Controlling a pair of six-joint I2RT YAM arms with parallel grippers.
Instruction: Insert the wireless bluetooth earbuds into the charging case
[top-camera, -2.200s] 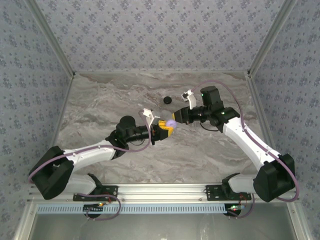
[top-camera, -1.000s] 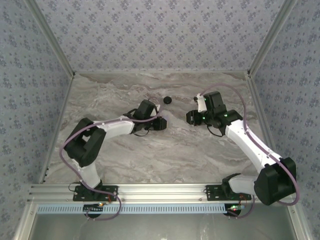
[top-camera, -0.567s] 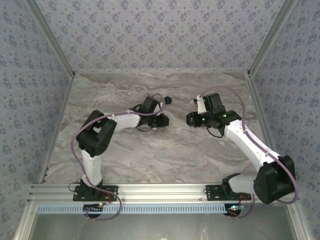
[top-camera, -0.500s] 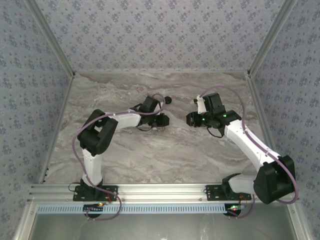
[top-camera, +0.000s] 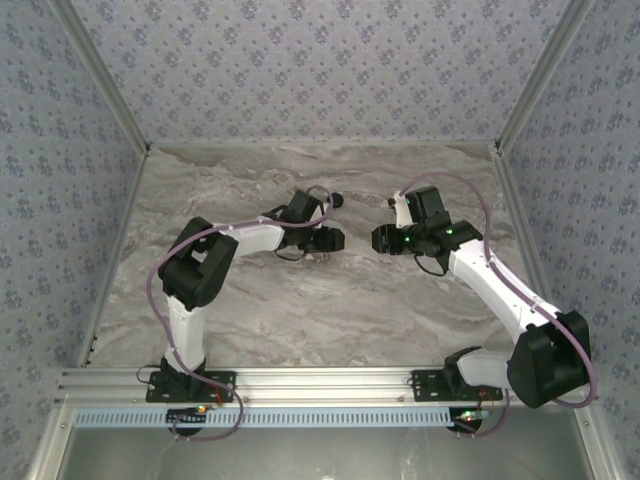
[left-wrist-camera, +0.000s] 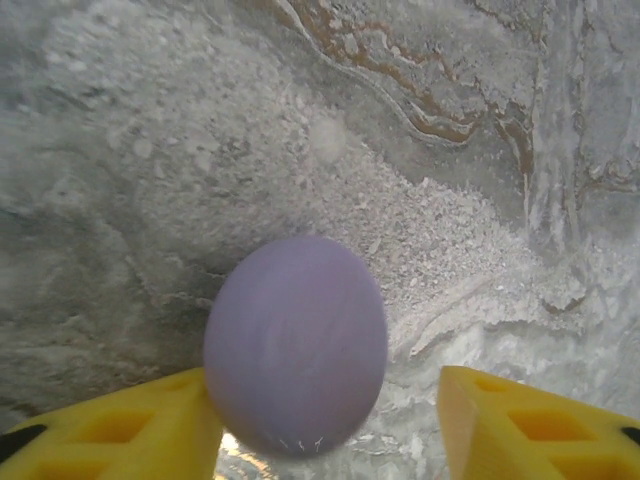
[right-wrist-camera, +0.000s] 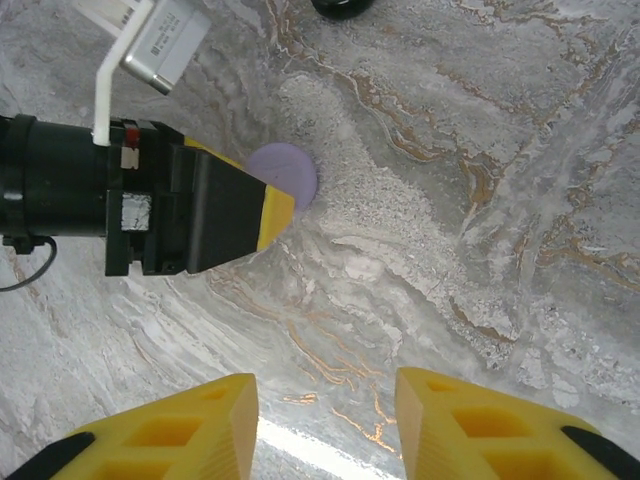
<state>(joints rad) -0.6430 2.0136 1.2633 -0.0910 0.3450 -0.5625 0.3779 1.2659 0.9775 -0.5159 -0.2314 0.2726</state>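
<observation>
Left wrist: purple case (left-wrist-camera: 295, 345) in parted, half-cropped left gripper (left-wrist-camera: 325, 382); right gripper (right-wrist-camera: 325, 385) apart too.

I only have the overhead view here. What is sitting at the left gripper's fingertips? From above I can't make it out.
Observer: A pale purple round case, lying on the marble table between the fingers of the left gripper.
Operator: Is it clamped?
Observer: No. In the left wrist view one yellow finger sits against the case, while the other stands clear of it with bare table showing in the gap.
Operator: And the right gripper?
Observer: The right gripper is open with nothing between its fingers, and it is short of the case.
</observation>
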